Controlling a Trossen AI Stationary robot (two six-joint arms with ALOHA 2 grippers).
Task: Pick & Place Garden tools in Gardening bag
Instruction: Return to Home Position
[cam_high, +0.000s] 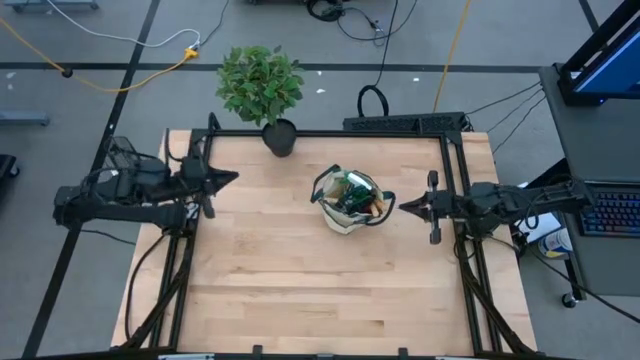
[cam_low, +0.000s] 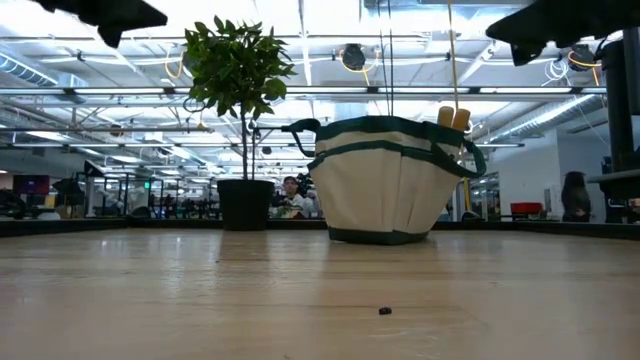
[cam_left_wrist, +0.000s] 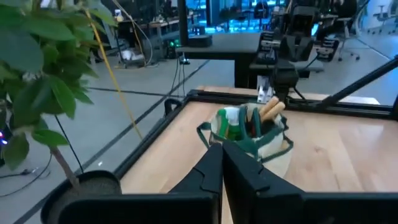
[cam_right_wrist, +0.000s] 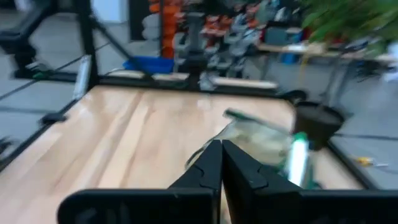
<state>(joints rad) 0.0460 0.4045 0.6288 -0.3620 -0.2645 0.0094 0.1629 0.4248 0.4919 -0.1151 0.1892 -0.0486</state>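
Note:
The beige gardening bag (cam_high: 350, 203) with dark green trim stands upright on its base in the middle of the table; it shows in the low view (cam_low: 385, 185) too. Wooden handles (cam_low: 452, 118) and green items (cam_left_wrist: 233, 122) of the garden tools stick up out of it. My left gripper (cam_high: 234, 178) is shut and empty, above the table's left side, pointing at the bag. My right gripper (cam_high: 404, 207) is shut and empty, just right of the bag, pointing at it. Both hang well above the tabletop.
A leafy green plant in a black pot (cam_high: 278, 135) stands at the table's far edge, left of the bag. A small dark speck (cam_low: 384, 311) lies on the wood near the front. A black frame rail (cam_high: 330, 133) runs round the table.

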